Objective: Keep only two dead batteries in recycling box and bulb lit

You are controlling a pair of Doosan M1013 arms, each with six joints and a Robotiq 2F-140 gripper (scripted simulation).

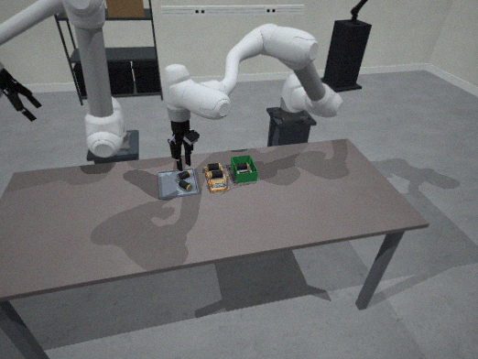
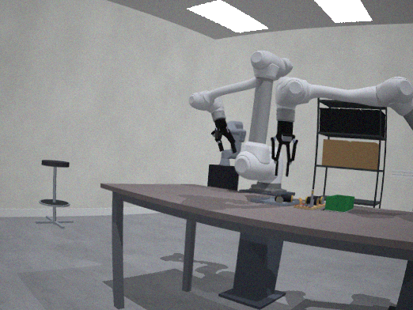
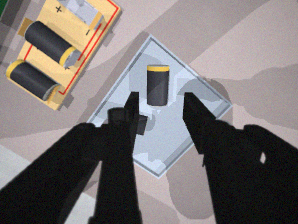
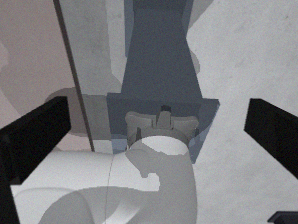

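A grey tray (image 1: pixel 167 184) (image 3: pixel 160 152) holds two loose black batteries. One battery (image 3: pixel 158 86) lies just beyond the fingertips in the left wrist view; the other is mostly hidden there. My left gripper (image 1: pixel 184 167) (image 2: pixel 282 174) (image 3: pixel 161 105) hangs above the tray, partly open and empty. An orange holder board (image 3: pixel 75 34) carries two batteries (image 3: pixel 52 43) (image 3: pixel 33 80) side by side; its third bay (image 3: pixel 82 11) is empty. The green box (image 1: pixel 245 177) (image 2: pixel 339 203) stands upright, with battery shapes inside. The bulb cannot be made out clearly. My right gripper (image 1: pixel 36 113) (image 2: pixel 228 151) (image 4: pixel 158 113) is wide open and empty, away from the table.
The holder board stands between the tray and the green box on the brown table (image 1: pixel 293 211). A short grey lever sticks out sideways at the board. The right arm's pedestal (image 4: pixel 160 65) is behind the table, and dark shelves (image 2: pixel 352 136) stand farther back.
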